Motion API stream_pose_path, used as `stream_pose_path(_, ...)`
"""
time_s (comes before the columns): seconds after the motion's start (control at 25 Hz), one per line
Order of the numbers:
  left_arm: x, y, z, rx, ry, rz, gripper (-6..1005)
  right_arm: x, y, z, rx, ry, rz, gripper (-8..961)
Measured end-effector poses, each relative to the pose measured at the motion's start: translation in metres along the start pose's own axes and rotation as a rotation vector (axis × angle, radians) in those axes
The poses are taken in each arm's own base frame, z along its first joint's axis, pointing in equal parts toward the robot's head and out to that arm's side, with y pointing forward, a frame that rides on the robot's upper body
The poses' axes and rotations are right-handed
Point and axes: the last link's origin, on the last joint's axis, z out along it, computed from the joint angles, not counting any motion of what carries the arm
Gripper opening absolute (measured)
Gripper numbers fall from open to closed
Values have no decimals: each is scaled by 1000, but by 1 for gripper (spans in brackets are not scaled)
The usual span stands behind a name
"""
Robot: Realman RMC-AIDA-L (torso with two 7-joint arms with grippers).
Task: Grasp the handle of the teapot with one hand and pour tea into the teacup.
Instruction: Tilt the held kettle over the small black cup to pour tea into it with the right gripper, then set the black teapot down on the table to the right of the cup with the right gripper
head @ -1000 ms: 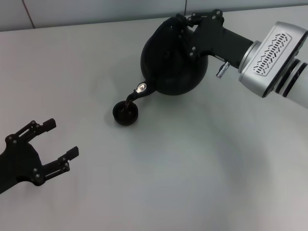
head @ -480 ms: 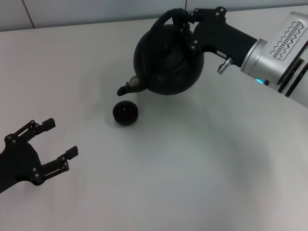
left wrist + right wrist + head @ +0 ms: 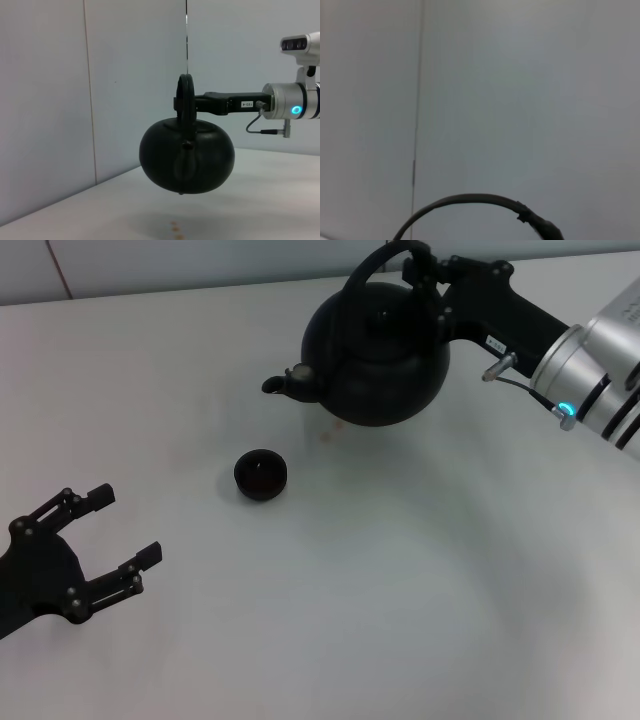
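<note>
Risk — teapot (image 3: 385,355) hangs level by its handle (image 3: 372,265) from my right gripper (image 3: 425,270), clamped shut; a swing could drip. Cup (image 3: 261,474) stands below-left of the spout, apart. Brown drops (image 3: 325,435) on the table (image 3: 400,590). Left gripper (image 3: 112,533) open, empty, parked well clear — nothing obstructs.

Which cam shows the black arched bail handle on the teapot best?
Left wrist view: the black arched bail handle stands edge-on, clamped by the right tool. Head view shows its hoop partly behind the tool. Right wrist view catches only an arc.
</note>
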Motion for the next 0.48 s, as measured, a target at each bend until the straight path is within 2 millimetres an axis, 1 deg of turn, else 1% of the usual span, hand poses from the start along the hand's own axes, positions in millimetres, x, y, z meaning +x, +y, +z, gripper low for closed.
stream_pose_path(0.04, 0, 0, 0, -1, 0, 0, 846, 1, -2, -3, 14, 1, 39, 91)
stream_pose_path(0.28, 0, 0, 0, -1, 0, 2, 846, 5, -10, -12, 65, -1, 120, 90)
stream_pose_path(0.48, 0, 0, 0, -2, 1, 2, 846, 12, -16, -27, 111, 10, 196, 90)
